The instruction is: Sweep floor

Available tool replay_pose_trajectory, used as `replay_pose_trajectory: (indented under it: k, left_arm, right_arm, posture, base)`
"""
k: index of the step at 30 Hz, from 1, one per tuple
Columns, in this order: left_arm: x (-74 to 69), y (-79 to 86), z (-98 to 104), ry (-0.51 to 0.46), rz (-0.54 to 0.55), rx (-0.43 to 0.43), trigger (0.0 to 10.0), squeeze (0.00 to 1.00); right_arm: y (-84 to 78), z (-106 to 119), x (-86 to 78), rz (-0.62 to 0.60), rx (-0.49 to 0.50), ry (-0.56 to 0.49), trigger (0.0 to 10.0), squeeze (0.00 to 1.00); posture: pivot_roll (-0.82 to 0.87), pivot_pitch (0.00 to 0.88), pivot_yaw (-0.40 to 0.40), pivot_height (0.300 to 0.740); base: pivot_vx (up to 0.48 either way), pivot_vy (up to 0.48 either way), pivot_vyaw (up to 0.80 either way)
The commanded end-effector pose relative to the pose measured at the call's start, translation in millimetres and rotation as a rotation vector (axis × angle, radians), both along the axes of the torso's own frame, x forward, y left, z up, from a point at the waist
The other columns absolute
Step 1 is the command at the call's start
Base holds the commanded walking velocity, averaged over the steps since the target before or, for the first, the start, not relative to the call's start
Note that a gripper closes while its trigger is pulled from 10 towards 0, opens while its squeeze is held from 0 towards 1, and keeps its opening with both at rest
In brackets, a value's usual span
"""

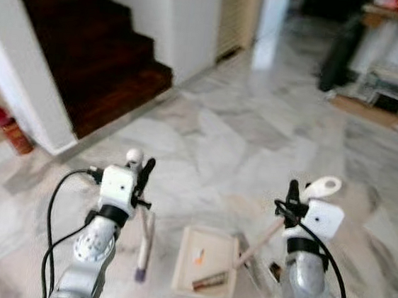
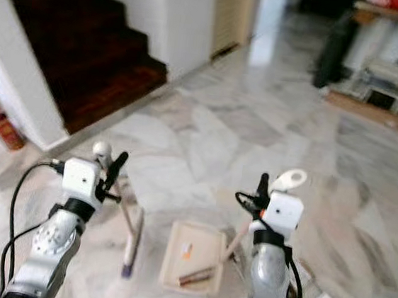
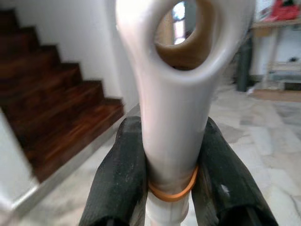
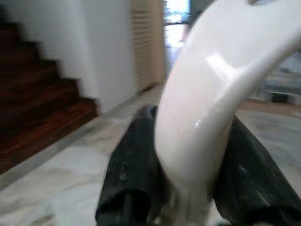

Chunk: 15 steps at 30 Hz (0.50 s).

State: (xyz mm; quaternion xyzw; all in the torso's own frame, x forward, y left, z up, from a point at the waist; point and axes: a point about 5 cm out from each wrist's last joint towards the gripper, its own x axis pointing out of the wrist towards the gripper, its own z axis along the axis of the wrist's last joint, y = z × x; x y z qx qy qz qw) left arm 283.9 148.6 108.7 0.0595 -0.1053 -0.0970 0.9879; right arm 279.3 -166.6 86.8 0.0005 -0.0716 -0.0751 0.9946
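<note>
Left tool (image 3: pixel 171 183): clenched on the broom handle (image 3: pixel 176 117), one black finger (image 3: pixel 120 179) pressed to each side, just above an orange rubber band (image 3: pixel 173 192).
Broom: one; its white handle runs from the left tool down and slightly toward the robot, to a purple end (image 1: pixel 140 274) near the floor (image 1: pixel 257 141); the top ends in a loop with a hole.
Right tool (image 4: pixel 188 179): clenched on the dustpan handle (image 4: pixel 211 103), black fingers on both sides of the curved white grip.
Dustpan (image 1: pixel 205 262): one; cream tray lying flat on the floor between the two arms, its long handle (image 1: pixel 260 242) slanting up to the right tool, with a looped end (image 1: pixel 322 186) above it.
In the dustpan: one small orange bit (image 1: pixel 199 257) and one brown stick-like piece (image 1: pixel 209 282).
Floor: grey-white marble tiles.
Staircase (image 1: pixel 89 45): one, dark wood, ahead to the left.
Red canister (image 1: pixel 10 130): one, standing by the white wall left of the staircase.
</note>
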Motion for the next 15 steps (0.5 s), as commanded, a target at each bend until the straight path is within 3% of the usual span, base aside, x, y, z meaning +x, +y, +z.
replay_pose_trajectory:
  k: [1,15]
  left_arm:
    - [1.8,-2.4,12.9,-0.052,-0.010,0.000,10.0,0.00]
    - [0.9,-6.5,13.7,-0.040,-0.014,-0.007,10.0,0.00]
  right_arm:
    - [0.8,12.9,2.4,0.001,0.013,-0.059,10.0,0.00]
    - [3.5,12.8,3.5,0.005,0.036,-0.046,10.0,0.00]
  posture:
    - [0.05,0.000,0.008,0.740]
    - [0.06,0.000,0.002,0.740]
  base:
    - [0.000,0.000,0.80]
    - [0.000,0.000,0.80]
